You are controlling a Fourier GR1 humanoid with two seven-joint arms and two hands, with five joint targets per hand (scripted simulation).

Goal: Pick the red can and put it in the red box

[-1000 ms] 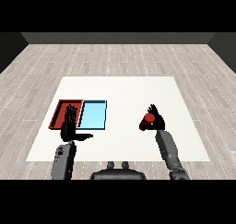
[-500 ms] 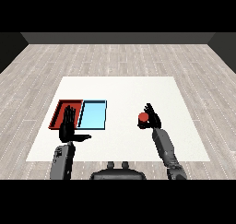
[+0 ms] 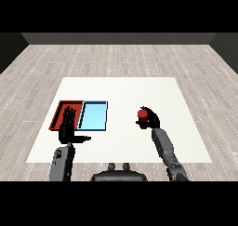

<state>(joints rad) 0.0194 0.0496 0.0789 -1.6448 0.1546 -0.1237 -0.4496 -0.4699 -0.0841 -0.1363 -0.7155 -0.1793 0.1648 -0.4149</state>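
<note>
2 black hands show above the white table (image 3: pixel 121 88). The right hand (image 3: pixel 151 119) is curled round the red can (image 3: pixel 143 116), which stands upright in its grasp, right of the trays and well apart from them. The left hand (image 3: pixel 68 129) holds nothing, its fingers straight and pointing away from the robot, thumb stuck out to the side, in front of the red tray (image 3: pixel 60 109). Just beside that tray, touching its right edge, lies the light blue tray (image 3: pixel 94 116).
</note>
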